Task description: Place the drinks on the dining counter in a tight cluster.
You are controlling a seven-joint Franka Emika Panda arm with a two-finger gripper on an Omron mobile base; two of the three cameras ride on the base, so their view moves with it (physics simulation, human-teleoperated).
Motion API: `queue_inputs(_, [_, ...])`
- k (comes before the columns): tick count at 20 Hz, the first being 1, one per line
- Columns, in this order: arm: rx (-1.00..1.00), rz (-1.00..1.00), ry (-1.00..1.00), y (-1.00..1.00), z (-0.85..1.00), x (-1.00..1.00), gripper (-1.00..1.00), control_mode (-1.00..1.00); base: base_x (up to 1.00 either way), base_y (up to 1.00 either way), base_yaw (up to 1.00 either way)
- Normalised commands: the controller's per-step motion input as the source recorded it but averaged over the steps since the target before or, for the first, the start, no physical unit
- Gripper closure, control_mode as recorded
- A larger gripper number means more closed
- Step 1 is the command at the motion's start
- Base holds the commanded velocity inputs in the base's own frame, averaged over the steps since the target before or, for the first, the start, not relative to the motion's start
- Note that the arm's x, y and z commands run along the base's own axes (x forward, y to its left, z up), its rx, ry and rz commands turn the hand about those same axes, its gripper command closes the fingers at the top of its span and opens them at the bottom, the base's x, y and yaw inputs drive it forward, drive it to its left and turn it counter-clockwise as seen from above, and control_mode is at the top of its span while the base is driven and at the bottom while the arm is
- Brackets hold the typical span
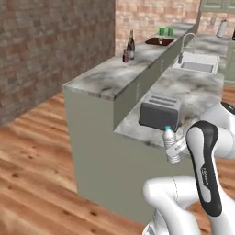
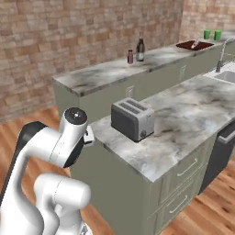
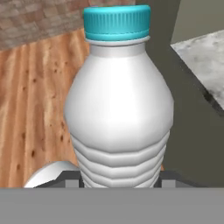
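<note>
My tool (image 3: 120, 183) is closed around the lower body of the water bottle (image 1: 171, 146), carrying it in the air beside the lower surface so it can join the wine bottle (image 1: 131, 45) and maroon bottle (image 1: 125, 56) standing together far along the dining surface (image 1: 110, 78).

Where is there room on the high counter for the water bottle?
The dining counter is bare from its near corner up to the wine bottle and maroon bottle. It gets crowded farther back, by the red tray and green cups.
</note>
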Motion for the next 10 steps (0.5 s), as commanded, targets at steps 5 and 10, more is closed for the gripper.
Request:
queue_inputs(5, [0.00, 0.00, 0.00, 0.00, 0.00, 0.00, 1.00, 1.00, 0.25, 1.00, -0.47])
queue_inputs(10, [0.00, 0.00, 0.00, 0.00, 0.00, 0.00, 1.00, 1.00, 0.09, 1.00, -0.47])
